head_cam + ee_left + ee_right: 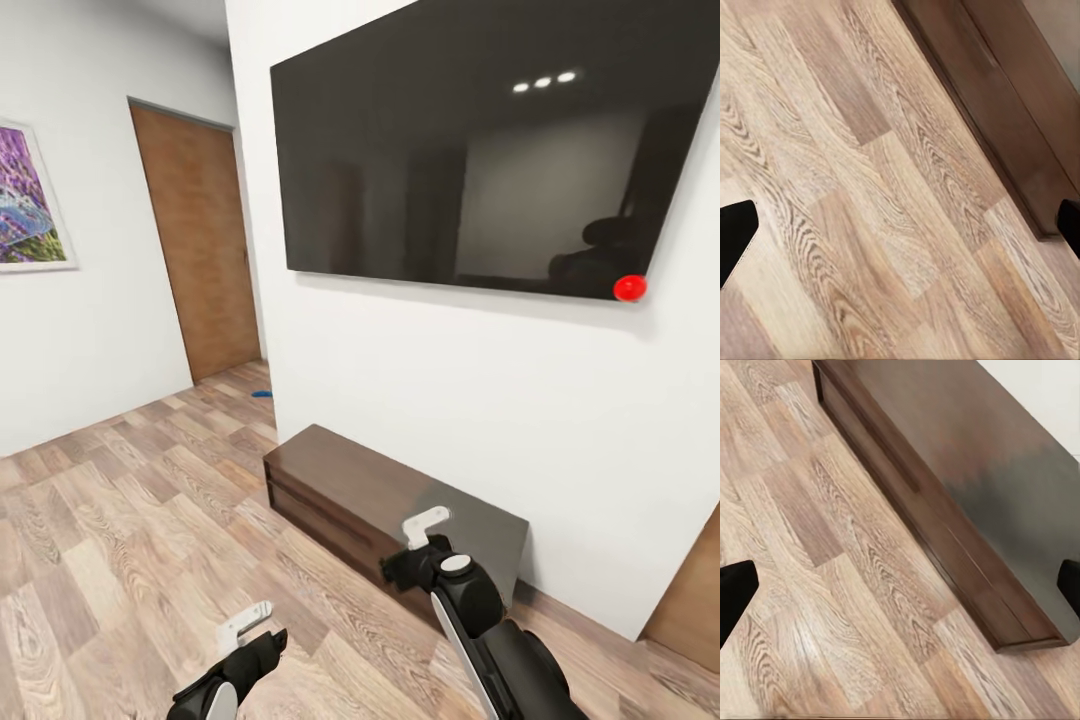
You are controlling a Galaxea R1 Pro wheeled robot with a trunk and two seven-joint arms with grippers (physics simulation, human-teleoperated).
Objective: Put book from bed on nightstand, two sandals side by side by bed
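A flat bright blue sliver, probably one sandal (262, 393), lies on the wood floor just past the wall's corner, near the brown door. The bed, the book and the nightstand are out of view. My left gripper (247, 628) hangs low over bare floor planks; its dark fingertips (735, 236) stand far apart, so it is open and empty. My right gripper (424, 528) hovers by the front edge of a long low cabinet, its fingertips (735, 592) also wide apart and empty.
The long glossy dark-brown low cabinet (340, 475) stands against the white wall under a large black wall screen (470, 150). A closed brown door (200, 240) is at the far left, beside a framed purple picture (25, 195). Wood-plank floor (120, 520) stretches left.
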